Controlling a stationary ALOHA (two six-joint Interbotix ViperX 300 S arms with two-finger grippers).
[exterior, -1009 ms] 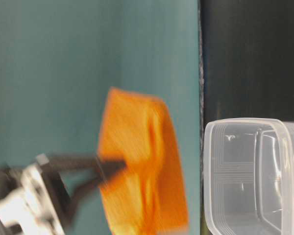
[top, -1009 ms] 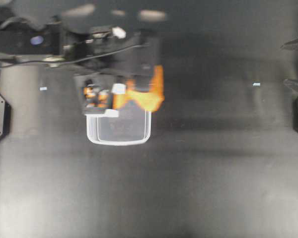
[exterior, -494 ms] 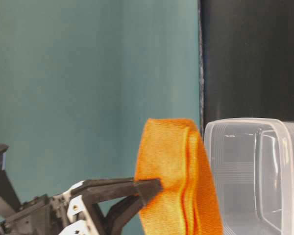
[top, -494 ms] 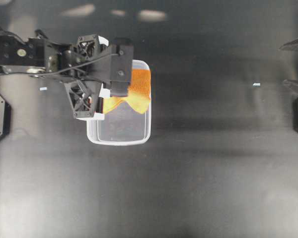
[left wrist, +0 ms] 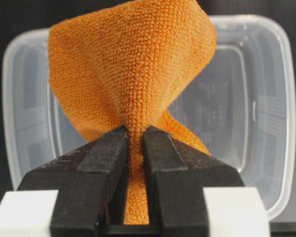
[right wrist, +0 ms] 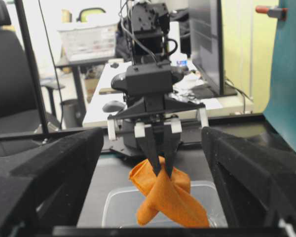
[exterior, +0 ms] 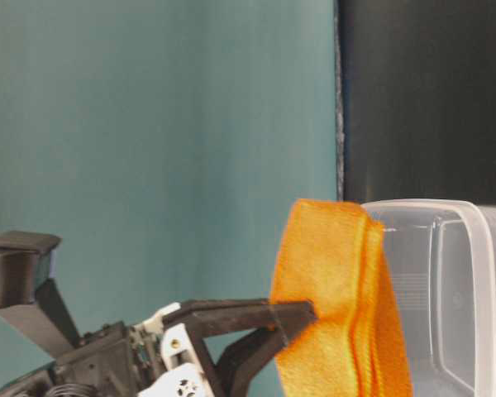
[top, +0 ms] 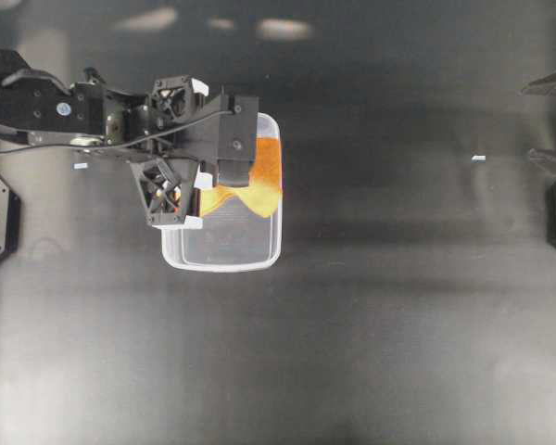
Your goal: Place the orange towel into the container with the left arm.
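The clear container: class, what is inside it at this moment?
The container holds only the hanging lower folds of the orange towel, pinched in the left gripper. Its visible floor is bare; the floor behind the towel is covered.

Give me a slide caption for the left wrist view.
Left tool shut on the orange towel, held above the clear container.

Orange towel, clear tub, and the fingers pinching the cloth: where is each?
orange towel (left wrist: 133, 64), left wrist view, on its bunched upper fold.
container (left wrist: 266, 113), left wrist view, on its right inner wall.
fingers (left wrist: 160, 153), left wrist view, on the right finger's tip.
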